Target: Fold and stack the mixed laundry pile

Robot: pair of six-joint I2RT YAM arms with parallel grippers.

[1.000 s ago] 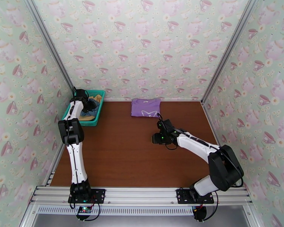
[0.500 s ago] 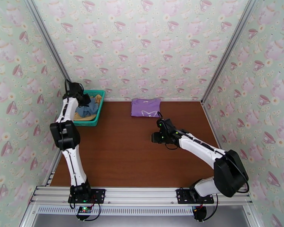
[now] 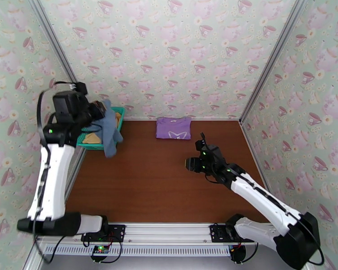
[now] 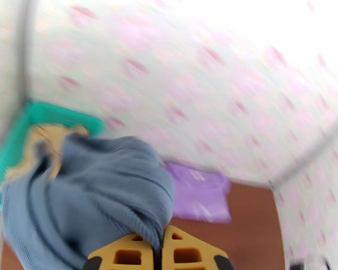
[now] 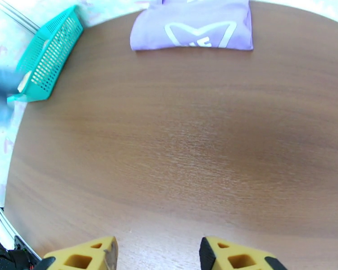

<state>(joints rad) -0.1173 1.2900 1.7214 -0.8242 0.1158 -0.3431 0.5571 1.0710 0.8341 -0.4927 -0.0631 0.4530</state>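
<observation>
Robot lab test cell, dressed to look homely. Boxed in by wall panels (image 3: 169, 50) papered with teacup-and-teapot print, framed by bare aluminium posts (image 3: 271, 64). Wood-grain bench (image 3: 160, 194) edged by slotted metal rail (image 3: 169, 233); left arm (image 3: 54, 176) and right arm (image 3: 259, 199) bolted on, loose cables, lit circuit board (image 3: 101, 249) below.

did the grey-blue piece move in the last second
Yes. The grey-blue piece has risen out of the teal basket and now hangs from the shut left claw, draping past the basket's right rim over the table.
</observation>
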